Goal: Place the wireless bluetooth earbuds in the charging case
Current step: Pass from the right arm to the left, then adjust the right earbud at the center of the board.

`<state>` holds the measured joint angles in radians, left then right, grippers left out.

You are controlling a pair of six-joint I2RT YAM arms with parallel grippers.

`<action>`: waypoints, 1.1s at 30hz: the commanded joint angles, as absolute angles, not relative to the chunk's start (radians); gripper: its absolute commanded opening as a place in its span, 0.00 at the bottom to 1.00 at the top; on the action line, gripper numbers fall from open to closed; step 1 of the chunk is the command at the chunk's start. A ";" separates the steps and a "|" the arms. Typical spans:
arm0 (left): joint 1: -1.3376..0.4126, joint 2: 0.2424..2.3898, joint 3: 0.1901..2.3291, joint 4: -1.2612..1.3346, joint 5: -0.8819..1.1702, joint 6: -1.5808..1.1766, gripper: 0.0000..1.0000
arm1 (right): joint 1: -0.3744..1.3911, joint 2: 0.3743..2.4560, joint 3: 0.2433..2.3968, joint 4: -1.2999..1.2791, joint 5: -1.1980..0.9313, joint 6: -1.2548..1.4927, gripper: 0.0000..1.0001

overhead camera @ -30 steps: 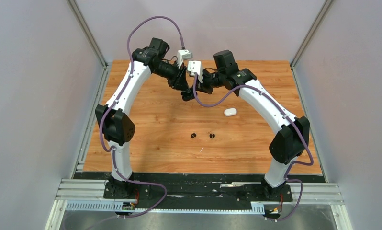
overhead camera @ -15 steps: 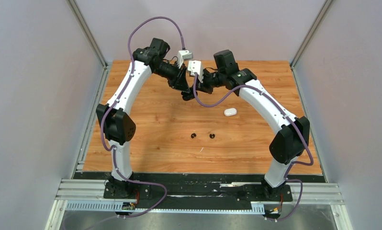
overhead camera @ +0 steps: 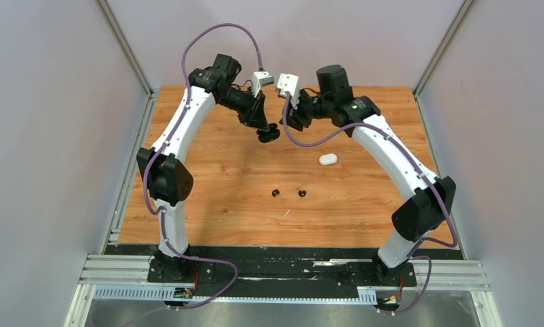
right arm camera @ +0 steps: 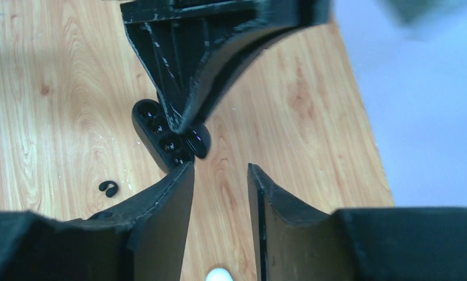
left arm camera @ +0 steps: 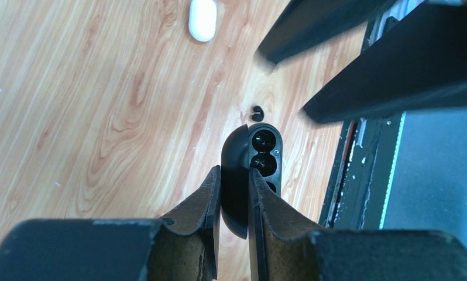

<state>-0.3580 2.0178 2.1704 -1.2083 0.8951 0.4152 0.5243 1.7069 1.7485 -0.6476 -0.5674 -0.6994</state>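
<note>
The black charging case (overhead camera: 269, 133) hangs above the far middle of the table, lid open, with my left gripper (overhead camera: 264, 128) shut on it. In the left wrist view the fingers (left arm camera: 210, 196) clamp its rounded shell, and the dark sockets of the case (left arm camera: 264, 153) face outward. My right gripper (overhead camera: 290, 122) stands open just right of the case, apart from it; its jaws (right arm camera: 219, 175) hold nothing, and the case (right arm camera: 155, 133) lies just beyond the left tip. Two black earbuds (overhead camera: 275, 193) (overhead camera: 301, 193) lie on the wood nearer the bases. One earbud (right arm camera: 107, 188) shows in the right wrist view, and one earbud (left arm camera: 257, 111) in the left wrist view.
A shut white case (overhead camera: 328, 159) lies on the table to the right of the grippers, also seen as the white case (left arm camera: 202, 19) and partly as the white case (right arm camera: 218, 274). Grey walls enclose the wooden table (overhead camera: 208, 191) on three sides.
My right gripper has opened and drawn back up and to the right, away from the black case. The left gripper keeps its hold on the case in nearly the same place.
</note>
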 commanded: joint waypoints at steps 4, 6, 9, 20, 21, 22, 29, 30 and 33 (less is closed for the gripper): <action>-0.349 1.968 2.155 -1.159 0.824 0.482 0.00 | 0.389 1.469 1.641 -0.608 -0.696 -0.493 0.51; -0.350 1.951 2.131 -1.136 0.797 0.501 0.00 | 0.348 1.408 1.516 -0.608 -0.809 -0.534 0.51; -0.350 1.925 2.093 -1.101 0.763 0.519 0.00 | 0.305 1.349 1.337 -0.610 -0.930 -0.635 0.51; -0.349 1.846 1.984 -1.055 0.751 0.506 0.00 | 0.326 1.482 1.082 -0.647 -0.951 -0.912 0.40; -0.349 1.841 1.977 -1.045 0.750 0.502 0.00 | 0.336 1.492 1.062 -0.660 -0.936 -0.965 0.39; -0.349 1.834 1.965 -1.041 0.749 0.501 0.00 | 0.347 1.501 1.045 -0.670 -0.924 -1.012 0.37; -0.350 1.808 1.924 -1.011 0.738 0.483 0.00 | 0.413 1.539 0.984 -0.697 -0.866 -1.244 0.30; -0.350 1.806 1.919 -1.007 0.736 0.478 0.00 | 0.420 1.544 0.980 -0.697 -0.859 -1.265 0.30; -0.349 1.803 1.912 -1.002 0.721 0.472 0.00 | 0.429 1.554 0.961 -0.696 -0.839 -1.337 0.31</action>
